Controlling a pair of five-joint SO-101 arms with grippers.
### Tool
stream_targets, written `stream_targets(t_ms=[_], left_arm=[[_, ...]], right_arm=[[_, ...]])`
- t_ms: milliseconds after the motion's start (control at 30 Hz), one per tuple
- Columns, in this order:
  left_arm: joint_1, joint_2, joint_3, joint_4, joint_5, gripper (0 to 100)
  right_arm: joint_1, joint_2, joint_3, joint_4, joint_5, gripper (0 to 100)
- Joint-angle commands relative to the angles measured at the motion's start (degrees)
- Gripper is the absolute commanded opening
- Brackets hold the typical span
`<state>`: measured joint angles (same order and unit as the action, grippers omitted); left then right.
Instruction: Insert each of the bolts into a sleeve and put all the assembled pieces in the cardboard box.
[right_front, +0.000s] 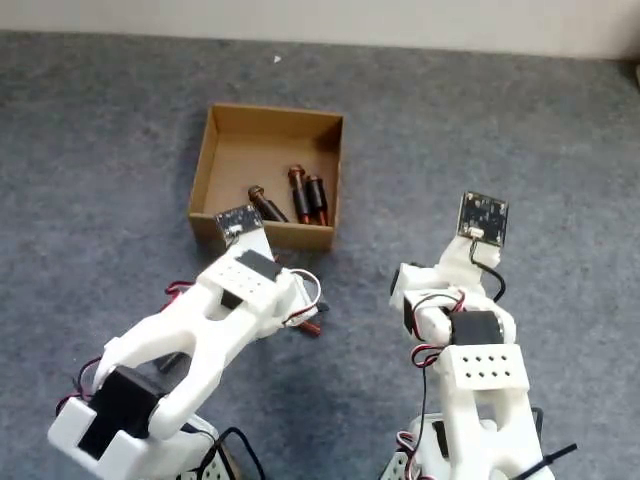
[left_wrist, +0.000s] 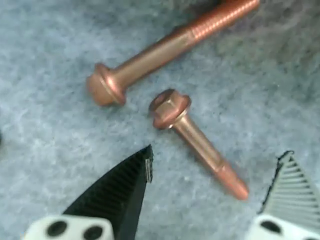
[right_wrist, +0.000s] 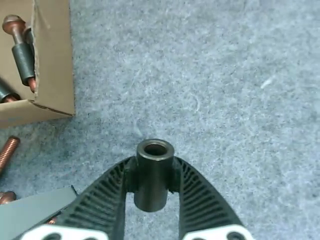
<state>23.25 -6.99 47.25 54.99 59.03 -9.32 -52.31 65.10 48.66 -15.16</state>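
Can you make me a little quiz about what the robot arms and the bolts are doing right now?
1. True or false: the right pincer is shut on a black sleeve.
2. How many loose copper bolts lie on the carpet below the left pincer? A one, B two, C four.
3. Fill in: the assembled pieces lie in the cardboard ____.
Key: 1 true; 2 B; 3 box.
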Motion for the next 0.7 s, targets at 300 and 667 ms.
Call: stream_targets(t_ms=[300,667], left_arm=[[-5.58,-1.98,2.77,-8.26,0.62,16],[-5.76,-2.07,2.77,-8.35,0.35,11]], right_arm=[[0.57,-1.63,-0.75,-1.8,-0.62,0.4],[0.57,-1.63,-0.66,-1.8,-0.62,0.4]])
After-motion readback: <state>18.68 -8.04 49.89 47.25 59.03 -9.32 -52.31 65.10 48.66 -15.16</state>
